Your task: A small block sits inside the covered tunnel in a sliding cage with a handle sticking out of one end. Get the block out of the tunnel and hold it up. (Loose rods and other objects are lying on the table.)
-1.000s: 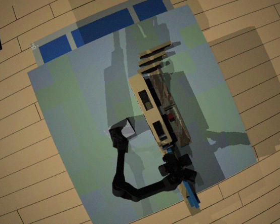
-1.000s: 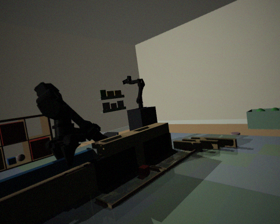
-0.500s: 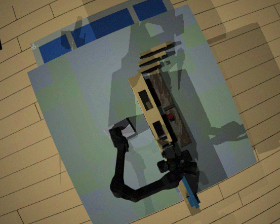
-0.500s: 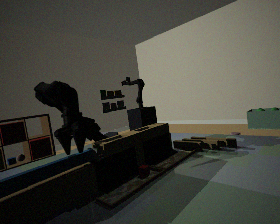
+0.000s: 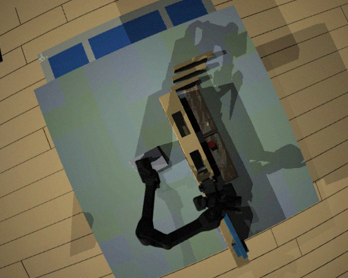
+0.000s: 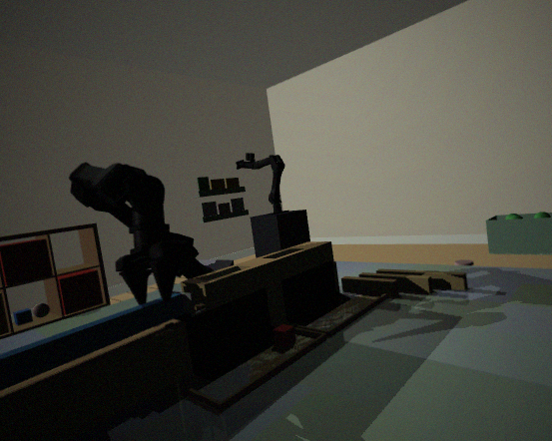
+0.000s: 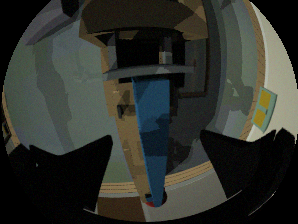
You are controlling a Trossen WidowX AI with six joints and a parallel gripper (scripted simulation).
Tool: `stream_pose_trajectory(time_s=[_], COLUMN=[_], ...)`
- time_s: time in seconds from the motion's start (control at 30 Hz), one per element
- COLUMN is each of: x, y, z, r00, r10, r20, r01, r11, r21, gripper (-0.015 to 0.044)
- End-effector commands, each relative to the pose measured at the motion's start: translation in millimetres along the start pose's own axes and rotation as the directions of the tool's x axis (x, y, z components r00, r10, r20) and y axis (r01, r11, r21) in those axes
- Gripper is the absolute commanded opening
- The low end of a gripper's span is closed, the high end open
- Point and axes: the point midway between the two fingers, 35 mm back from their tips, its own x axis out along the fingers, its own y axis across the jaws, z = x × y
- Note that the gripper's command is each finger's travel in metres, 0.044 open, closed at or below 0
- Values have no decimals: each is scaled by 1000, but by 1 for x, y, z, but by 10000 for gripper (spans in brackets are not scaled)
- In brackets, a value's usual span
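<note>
Top: one tunnel (image 5: 184, 138) (image 6: 269, 266), two roof openings; one red block (image 5: 211, 144) (image 6: 283, 337) on the brown tray (image 5: 229, 158) (image 6: 262, 371) alongside; three wooden bars (image 5: 191, 63) (image 6: 421, 280) off the far end. Exterior: one claw (image 6: 154, 300) (image 7: 157, 137), spread, empty, above one blue bar (image 6: 89, 324) (image 7: 153, 110). Wrist: two fingers astride that bar. Lettering: none legible.

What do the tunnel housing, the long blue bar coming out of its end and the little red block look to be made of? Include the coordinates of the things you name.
The tan slotted tunnel housing (image 5: 189, 143) (image 6: 276, 264): probably matt wood, by its colour.
The long blue bar (image 5: 233, 227) (image 7: 154, 107): painted or plastic, evenly coloured; I can't tell which.
The small red block (image 5: 211, 144) (image 6: 283, 336): plain and dull, perhaps painted wood or plastic.
</note>
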Motion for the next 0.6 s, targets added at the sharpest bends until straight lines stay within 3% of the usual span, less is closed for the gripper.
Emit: stream_pose_trajectory(time_s=[0.0,0.47,0.57], x=[8,28,23], y=[2,7,5], z=[4,8,4], r00=[1000,1000,1000], r10=[2,1,0], r20=[5,2,-3], r01=[-2,-1,0], r11=[1000,1000,1000], r21=[-10,-10,0], gripper=[440,440,361])
